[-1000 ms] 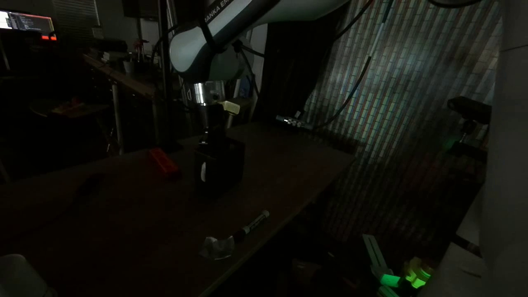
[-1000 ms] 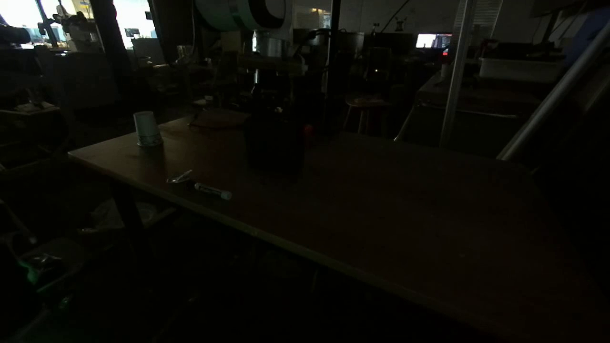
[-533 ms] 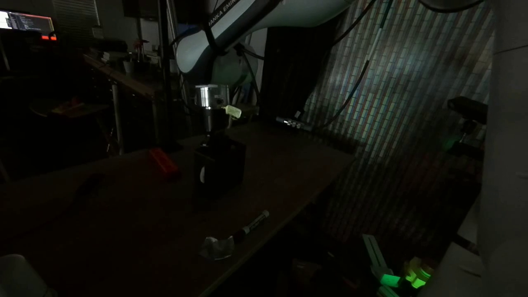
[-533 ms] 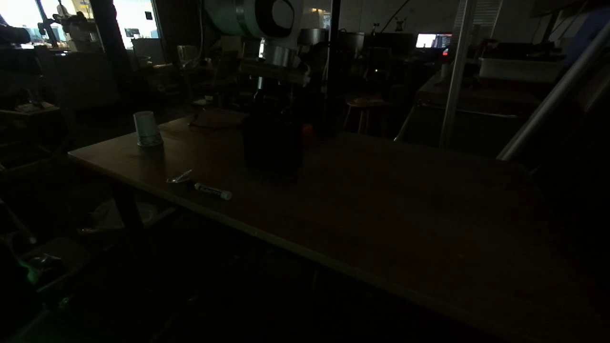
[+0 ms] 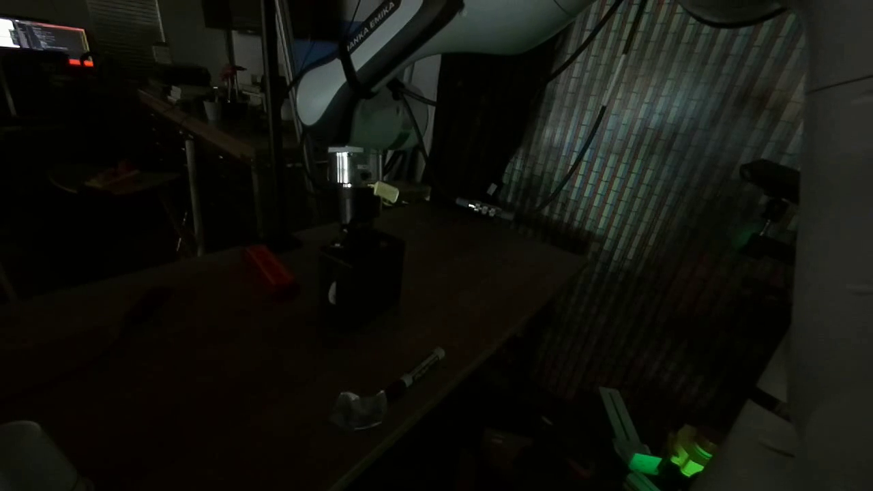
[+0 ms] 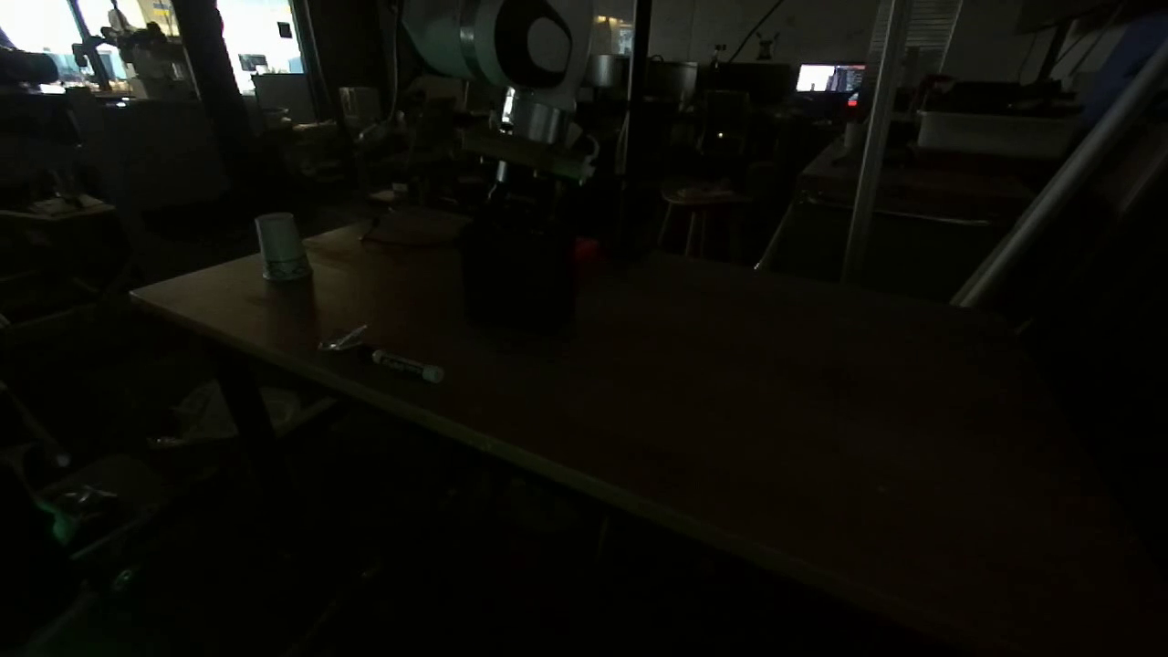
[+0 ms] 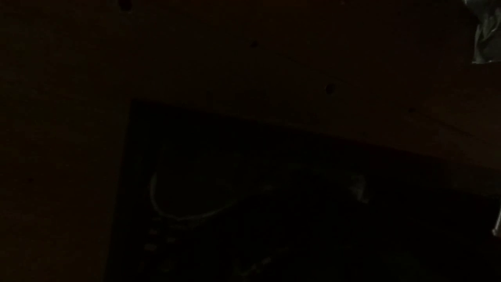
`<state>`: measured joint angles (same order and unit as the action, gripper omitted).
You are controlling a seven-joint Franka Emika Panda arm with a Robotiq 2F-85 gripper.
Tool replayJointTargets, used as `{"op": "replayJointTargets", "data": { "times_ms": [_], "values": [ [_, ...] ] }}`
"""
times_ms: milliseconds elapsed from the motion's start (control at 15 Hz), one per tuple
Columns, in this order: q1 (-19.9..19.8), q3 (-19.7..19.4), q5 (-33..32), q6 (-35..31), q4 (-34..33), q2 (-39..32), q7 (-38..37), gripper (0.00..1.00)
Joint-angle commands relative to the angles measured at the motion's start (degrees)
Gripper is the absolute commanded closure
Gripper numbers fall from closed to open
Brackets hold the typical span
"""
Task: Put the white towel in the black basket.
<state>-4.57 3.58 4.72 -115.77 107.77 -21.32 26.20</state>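
The black basket (image 5: 365, 279) (image 6: 520, 283) stands upright on the table in both exterior views. Over its top, my gripper (image 5: 354, 237) (image 6: 522, 208) reaches down, with the fingertips hidden by the basket walls; the jaws are shut, and darkness hides whether anything is between them. A pale patch (image 5: 333, 293) shows on the basket's side, perhaps white towel behind an opening; I cannot tell. Otherwise the white towel is hidden. In the wrist view the basket (image 7: 219, 145) is a dark shape with faint pale edges inside it, and the fingers cannot be made out.
A red block (image 5: 269, 269) lies close beside the basket. Near the table's edge are a marker (image 5: 424, 368) (image 6: 408, 366) and a crumpled clear wrapper (image 5: 361, 410) (image 6: 344, 340). A pale cup (image 6: 285, 246) stands upside down by a table corner.
The arm has come down, bringing the gripper deeper over the basket. The basket has shifted slightly, and the pale patch on its side has become shorter. Other objects stay where they were.
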Motion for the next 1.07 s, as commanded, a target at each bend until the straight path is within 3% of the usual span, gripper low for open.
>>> {"op": "replayJointTargets", "data": {
  "times_ms": [0, 400, 1000],
  "values": [
    [-0.39, 0.44, 2.14, -2.65, 2.05, -2.41, 1.04, 1.0],
    [-0.78, -0.01, 2.19, -2.36, 3.93, 0.82, 1.03, 1.0],
    [-1.2, -2.19, 1.42, -3.84, 12.36, 13.7, 0.62, 1.0]
  ]
}}
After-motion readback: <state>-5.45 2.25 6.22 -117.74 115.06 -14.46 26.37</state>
